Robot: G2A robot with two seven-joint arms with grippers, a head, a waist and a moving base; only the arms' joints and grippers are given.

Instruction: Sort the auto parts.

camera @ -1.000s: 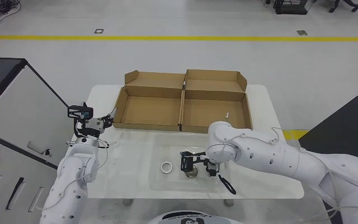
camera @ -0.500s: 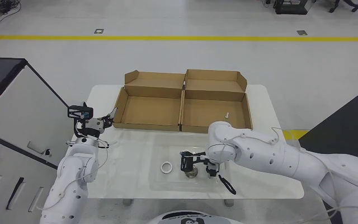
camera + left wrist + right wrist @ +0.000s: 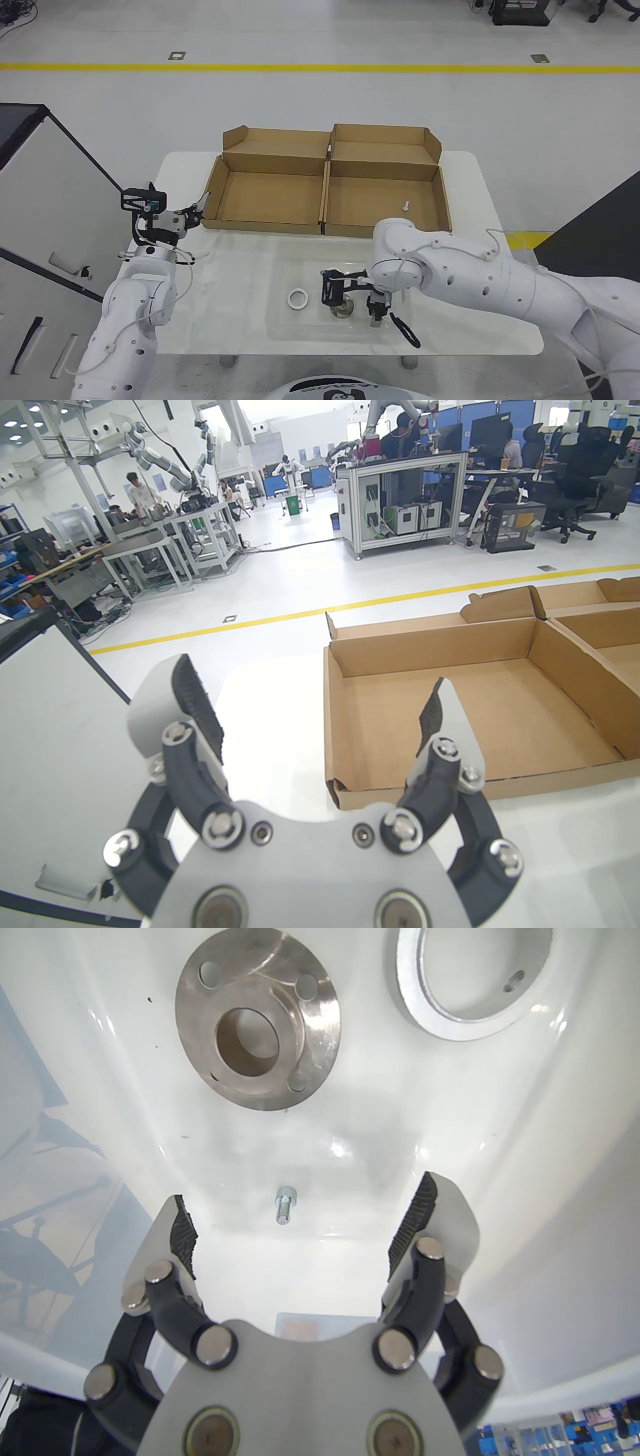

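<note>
A steel flange [image 3: 257, 1028] with bolt holes lies in the white tray [image 3: 500, 1178], and a plain metal ring [image 3: 470, 978] lies beside it. A small bolt [image 3: 284, 1204] rests on the tray floor just ahead of my right gripper [image 3: 305, 1223], which is open and holds nothing. From above, the right gripper [image 3: 330, 290] hangs over the tray [image 3: 280, 320], next to the flange [image 3: 343, 308] and near the ring [image 3: 297, 298]. My left gripper [image 3: 315, 705] is open and empty, off the left box's corner [image 3: 190, 215].
Two open cardboard boxes stand side by side at the back of the table: the left box [image 3: 265, 195] [image 3: 475, 710] and the right box [image 3: 385, 205], which holds a small white part [image 3: 407, 204]. A black loop [image 3: 404, 330] hangs from my right wrist over the tray's right end.
The right wrist has shifted very slightly toward the table's front edge. The left arm and the parts have not moved.
</note>
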